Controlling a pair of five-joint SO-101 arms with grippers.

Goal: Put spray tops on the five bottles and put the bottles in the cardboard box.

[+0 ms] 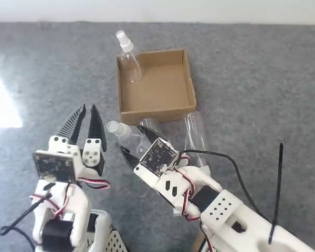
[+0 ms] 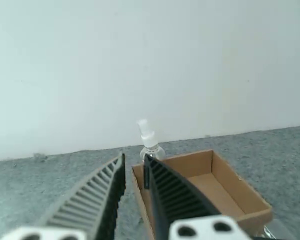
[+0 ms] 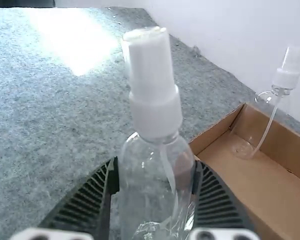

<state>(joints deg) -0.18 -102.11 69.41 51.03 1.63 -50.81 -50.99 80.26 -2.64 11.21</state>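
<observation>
The right gripper (image 1: 130, 138) pinches a clear bottle (image 1: 127, 135) between its fingers, with the white spray top (image 1: 114, 127) pointing away from the arm, just short of the box's (image 1: 156, 113) near left corner. The right wrist view shows this from close up: the bottle (image 3: 155, 185) sits between the two fingers (image 3: 90, 200) with the top (image 3: 150, 85) seated on its neck and its tube running down inside. A second bottle (image 1: 131, 65), also with a top, stands in the box's far left corner; both wrist views show it (image 2: 150, 142) (image 3: 270, 100) upright against the wall of the box (image 2: 230, 185) (image 3: 270, 190). From above, two more clear bottles (image 1: 197, 134) (image 1: 149, 125) lie on the grey table (image 1: 252, 79) against the box's near wall, beside the right gripper. The left gripper (image 1: 86, 116) hangs left of the box, holding nothing; its wrist view shows its claw (image 2: 135, 165) spread by a narrow gap.
</observation>
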